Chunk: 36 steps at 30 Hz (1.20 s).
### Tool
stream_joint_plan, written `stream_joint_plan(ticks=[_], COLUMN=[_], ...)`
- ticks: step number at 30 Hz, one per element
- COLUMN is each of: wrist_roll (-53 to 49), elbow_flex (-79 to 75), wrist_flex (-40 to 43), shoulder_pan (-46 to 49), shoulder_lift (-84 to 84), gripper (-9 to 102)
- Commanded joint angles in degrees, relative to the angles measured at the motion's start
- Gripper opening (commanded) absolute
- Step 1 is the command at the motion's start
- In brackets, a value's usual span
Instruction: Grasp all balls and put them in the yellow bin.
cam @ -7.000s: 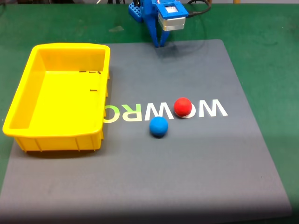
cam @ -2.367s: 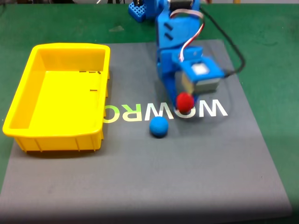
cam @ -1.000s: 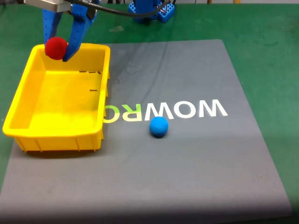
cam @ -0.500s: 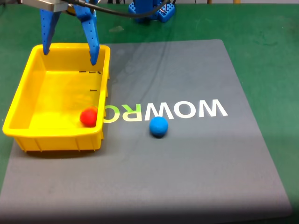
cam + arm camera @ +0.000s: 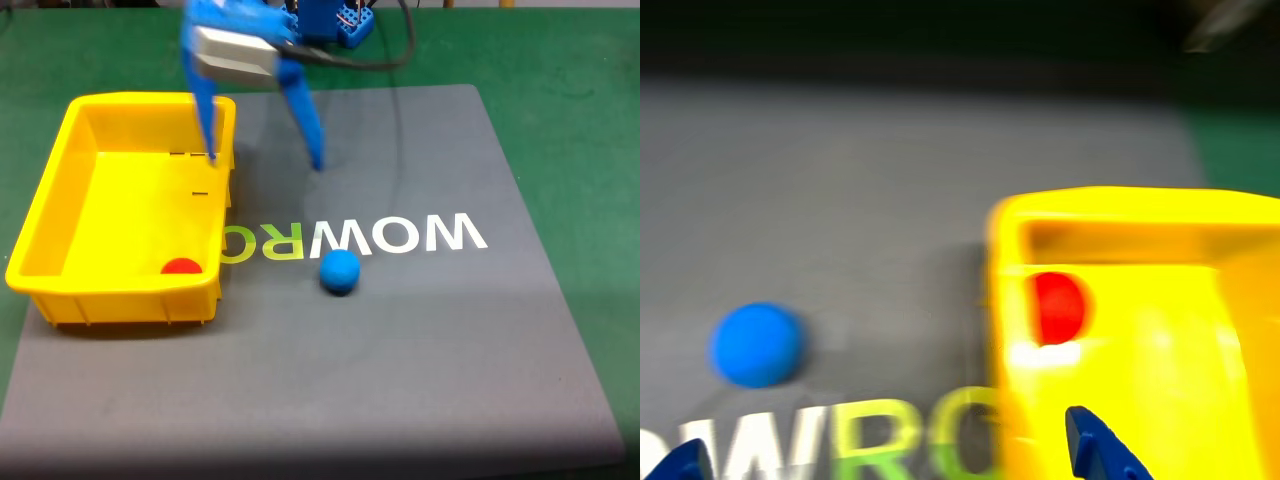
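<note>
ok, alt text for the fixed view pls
A blue robot gripper hangs open above a grey mat, straddling the right wall of the yellow bin. The red ball lies inside the bin at its near wall, while the blue ball sits on the mat just below the printed lettering.

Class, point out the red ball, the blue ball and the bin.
Red ball (image 5: 182, 266), fixed view, visible top.
Blue ball (image 5: 340, 271), fixed view, centre.
Bin (image 5: 40, 210), fixed view, left rim.
</note>
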Motion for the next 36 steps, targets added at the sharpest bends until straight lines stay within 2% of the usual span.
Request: stream_joint_plan(ticks=[1,11,24,36], wrist_roll=[-0.53,-1.05,-1.14,-0.53], elbow_flex=[-2.20,-5.80,-15.56,-19.16], wrist_flex=[-1.23,-5.27,-5.27,-5.27], shoulder_pan=[-3.43,-6.42,-7.73,-8.44], shoulder_lift=[-1.14,-11.87,-23.55,-27.86], gripper=[38,38,38,35])
